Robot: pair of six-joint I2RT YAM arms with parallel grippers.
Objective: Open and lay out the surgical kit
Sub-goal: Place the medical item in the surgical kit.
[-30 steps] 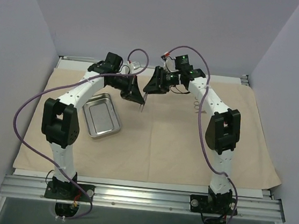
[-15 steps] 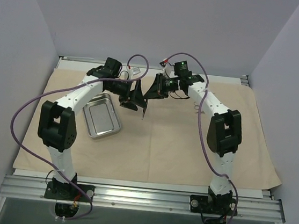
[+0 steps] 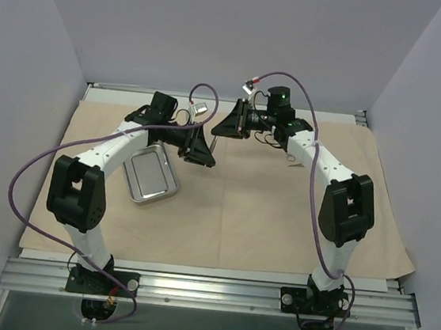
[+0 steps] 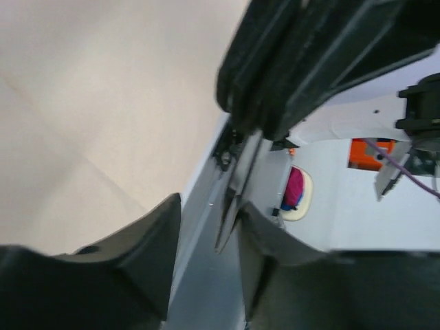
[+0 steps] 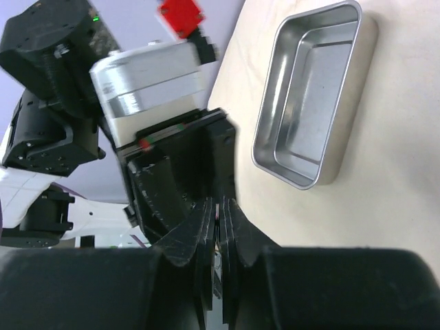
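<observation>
The beige cloth wrap lies spread flat over the table. The steel tray stands on its left part, empty inside. My two grippers meet above the cloth's far middle. My right gripper is shut on a thin metal instrument, which hangs down from it. In the left wrist view the instrument points into the gap of my left gripper, close to one finger. My left gripper is open. My right gripper's pads press together on a thin sliver.
Small ring-handled metal pieces lie on the cloth under my right forearm. The table's metal rail runs along the near edge, and grey walls close in both sides and the back. My left wrist sits just beyond my right fingers.
My right gripper has shut on the instrument and my left gripper has let go of it. The right arm has risen; the left gripper stays just below.
</observation>
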